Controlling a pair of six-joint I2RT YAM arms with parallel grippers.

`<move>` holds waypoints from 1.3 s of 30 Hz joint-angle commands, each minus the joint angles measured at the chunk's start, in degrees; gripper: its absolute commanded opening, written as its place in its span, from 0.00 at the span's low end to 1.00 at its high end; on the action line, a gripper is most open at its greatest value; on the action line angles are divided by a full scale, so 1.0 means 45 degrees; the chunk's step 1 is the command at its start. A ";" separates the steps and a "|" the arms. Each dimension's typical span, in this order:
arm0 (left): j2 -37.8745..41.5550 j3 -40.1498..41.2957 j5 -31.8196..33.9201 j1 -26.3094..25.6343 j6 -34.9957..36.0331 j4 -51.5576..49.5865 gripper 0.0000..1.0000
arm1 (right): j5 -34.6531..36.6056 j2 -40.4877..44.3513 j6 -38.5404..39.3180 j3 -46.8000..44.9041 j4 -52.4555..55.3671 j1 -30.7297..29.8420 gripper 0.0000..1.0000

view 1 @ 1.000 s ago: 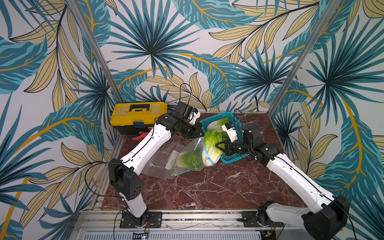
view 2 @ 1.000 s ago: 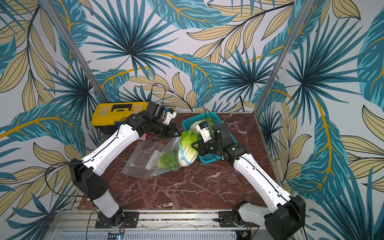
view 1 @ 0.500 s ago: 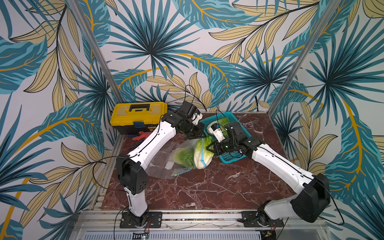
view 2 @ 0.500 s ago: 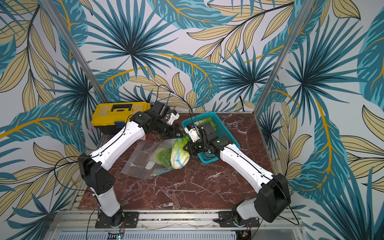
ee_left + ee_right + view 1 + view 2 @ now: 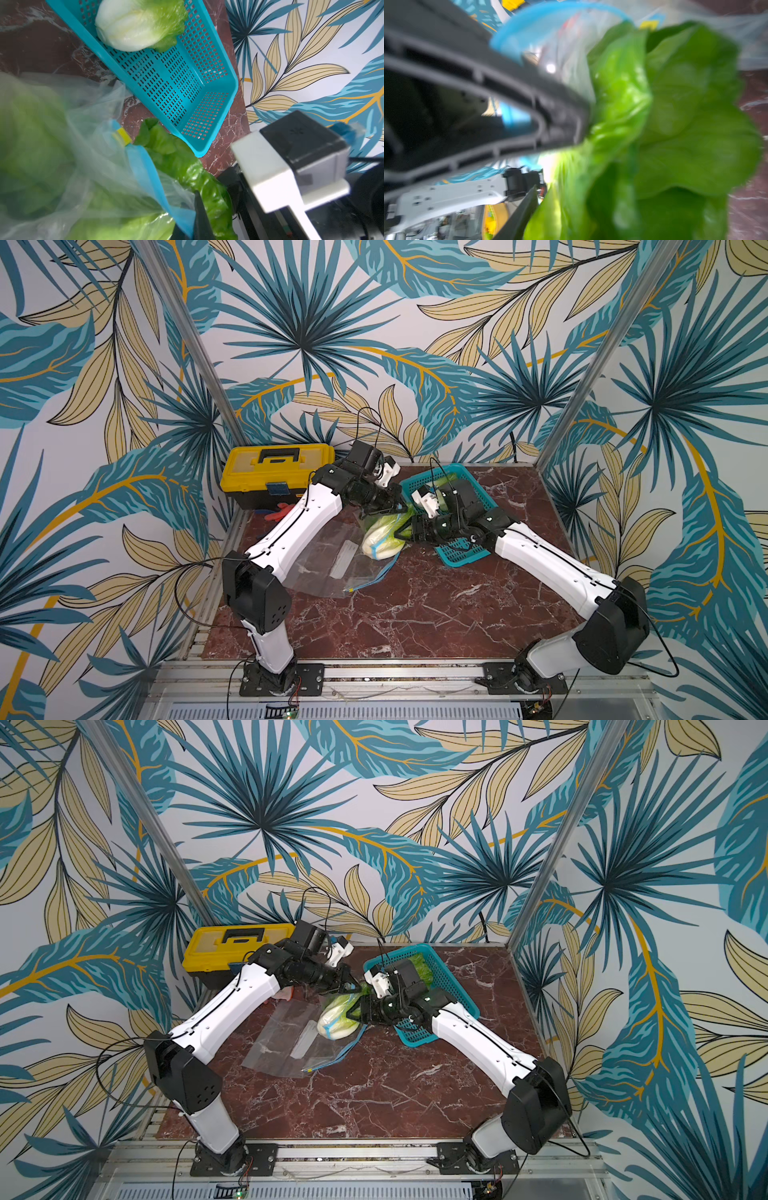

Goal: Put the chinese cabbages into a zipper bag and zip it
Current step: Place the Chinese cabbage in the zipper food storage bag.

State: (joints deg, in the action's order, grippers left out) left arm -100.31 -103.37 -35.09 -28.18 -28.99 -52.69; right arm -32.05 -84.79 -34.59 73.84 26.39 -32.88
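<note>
Cabbage (image 5: 380, 537), middle of the surface (image 5: 415, 614), base inside the bag (image 5: 332, 568), leaves poking right; second cabbage (image 5: 139, 22) in far basket (image 5: 207, 116); light, soft-leaved, probably firmest to grip at the white base; left tool (image 5: 390, 509) pinching bag rim, right tool (image 5: 406, 532) closed on the leaves.

Both top views are bright and evenly lit. The light is soft, and the arms give only weak shadows on the table (image 5: 415, 614), which shows almost no glare. These views are sharp, and the posts (image 5: 195, 339) stay straight up to the edges. The left wrist view is sharp on the basket (image 5: 162, 83) but out of focus on the bag (image 5: 87, 116) close to the lens. The right wrist view is blurred nearly everywhere: the cabbage (image 5: 675, 124) looks smeared, with small bright glints.
</note>
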 commanded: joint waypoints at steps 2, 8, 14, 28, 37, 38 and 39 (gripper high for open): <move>0.0935 -0.0047 -0.1611 0.0507 -0.0816 0.1567 0.00 | -0.1289 0.1008 -0.1062 0.0261 -0.1089 0.0483 0.59; 0.1182 0.0112 -0.2293 0.0965 -0.1992 0.2162 0.00 | -0.1157 0.1752 -0.1572 0.0715 -0.1370 0.0705 0.66; 0.1358 0.0253 -0.2520 0.1164 -0.3016 0.3130 0.00 | -0.0068 0.2793 -0.1597 0.0584 -0.0958 0.1379 0.68; 0.1441 0.0577 -0.2747 0.1017 -0.4495 0.5095 0.00 | 0.3208 0.3831 -0.2897 -0.3478 -0.1470 0.2776 0.67; 0.1244 0.0981 -0.2885 0.0465 -0.4300 0.5106 0.00 | 0.0257 0.2487 -0.4486 -0.4186 -0.6121 0.3108 0.71; 0.1221 0.0974 -0.2901 0.0410 -0.4281 0.5106 0.00 | -0.0223 0.2414 -0.4727 -0.4267 -0.6704 0.3127 0.72; 0.1181 0.0910 -0.2912 0.0367 -0.4243 0.5117 0.00 | -0.0832 0.2281 -0.5078 -0.4317 -0.7372 0.3131 0.72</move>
State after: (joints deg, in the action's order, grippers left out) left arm -95.90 -99.04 -46.46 -25.82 -48.64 -32.75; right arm -27.81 -73.87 -53.23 55.44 5.65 -18.85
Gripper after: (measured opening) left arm 0.046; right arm 0.719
